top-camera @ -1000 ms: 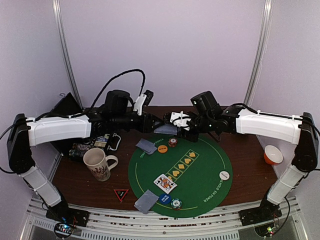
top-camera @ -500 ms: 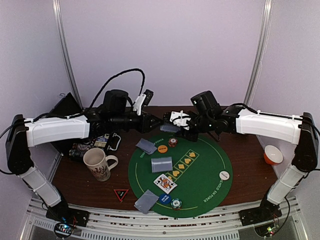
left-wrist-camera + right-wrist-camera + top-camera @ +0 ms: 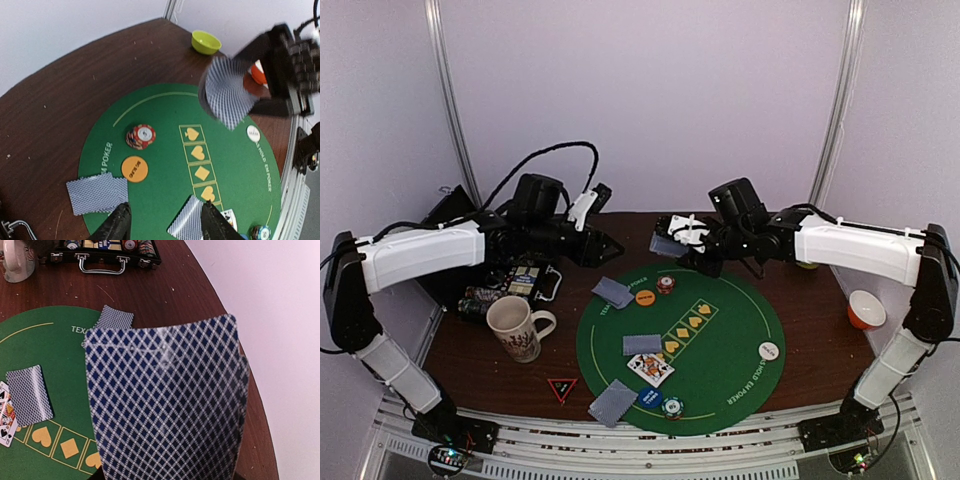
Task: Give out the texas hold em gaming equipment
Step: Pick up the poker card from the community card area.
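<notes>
Though half-hidden by its deck [image 3: 165,405], right claw [image 3: 676,240] tight thereon; left claw [image 3: 164,223] agape.

Both arms reach forward and inward; the left gripper [image 3: 163,217] holds its jaws apart with nothing between them, while the right gripper [image 3: 672,243] clamps playing cards [image 3: 165,400] between its jaws.

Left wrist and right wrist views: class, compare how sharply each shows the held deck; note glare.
Left wrist view: deck and right tool holding it blurred, mat sharp. Right wrist view: deck crisp, pale glare streak near its top.
</notes>
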`<act>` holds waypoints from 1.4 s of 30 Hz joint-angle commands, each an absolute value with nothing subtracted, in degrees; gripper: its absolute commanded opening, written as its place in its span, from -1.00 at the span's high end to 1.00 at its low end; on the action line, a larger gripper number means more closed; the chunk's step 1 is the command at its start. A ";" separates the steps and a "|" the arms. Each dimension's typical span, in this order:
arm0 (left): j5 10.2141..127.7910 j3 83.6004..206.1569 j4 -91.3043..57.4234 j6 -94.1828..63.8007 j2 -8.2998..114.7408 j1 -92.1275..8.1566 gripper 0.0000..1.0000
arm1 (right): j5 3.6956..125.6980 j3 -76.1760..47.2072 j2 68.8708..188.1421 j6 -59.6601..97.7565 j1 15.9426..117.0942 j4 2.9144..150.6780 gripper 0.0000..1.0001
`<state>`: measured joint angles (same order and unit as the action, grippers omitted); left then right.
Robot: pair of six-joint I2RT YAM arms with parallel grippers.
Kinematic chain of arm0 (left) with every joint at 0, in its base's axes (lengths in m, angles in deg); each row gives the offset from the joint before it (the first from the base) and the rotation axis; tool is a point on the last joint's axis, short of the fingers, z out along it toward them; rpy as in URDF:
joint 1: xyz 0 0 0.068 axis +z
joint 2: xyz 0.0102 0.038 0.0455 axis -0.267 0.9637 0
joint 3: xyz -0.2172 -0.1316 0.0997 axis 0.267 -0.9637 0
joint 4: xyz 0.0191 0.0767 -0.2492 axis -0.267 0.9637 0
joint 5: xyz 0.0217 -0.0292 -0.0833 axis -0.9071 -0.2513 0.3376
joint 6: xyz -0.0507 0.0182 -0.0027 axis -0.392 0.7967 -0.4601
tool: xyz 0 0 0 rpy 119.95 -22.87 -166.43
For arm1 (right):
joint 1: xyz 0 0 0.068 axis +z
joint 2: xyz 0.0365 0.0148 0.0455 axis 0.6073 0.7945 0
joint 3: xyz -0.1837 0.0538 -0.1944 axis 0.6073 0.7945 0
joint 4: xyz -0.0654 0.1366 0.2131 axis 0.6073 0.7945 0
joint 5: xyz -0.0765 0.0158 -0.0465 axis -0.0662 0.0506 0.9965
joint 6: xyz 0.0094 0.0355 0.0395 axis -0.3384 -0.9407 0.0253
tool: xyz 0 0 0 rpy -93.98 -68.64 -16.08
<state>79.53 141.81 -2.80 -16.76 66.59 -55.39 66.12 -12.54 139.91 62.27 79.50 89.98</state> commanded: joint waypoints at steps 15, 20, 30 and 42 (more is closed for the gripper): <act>76.17 145.31 9.24 2.89 86.92 -62.79 -0.15 | 68.65 -8.20 132.90 61.02 75.54 90.96 0.08; 74.78 146.70 10.83 6.91 91.29 -66.35 -0.16 | 68.43 -8.06 132.77 61.02 75.45 90.96 0.08; 70.65 148.10 12.18 7.52 94.80 -68.25 0.17 | 67.89 -7.93 132.53 61.50 75.45 91.02 0.07; 63.38 150.87 11.58 8.11 90.50 -69.35 1.00 | 68.49 -7.95 132.38 61.98 75.36 90.54 0.07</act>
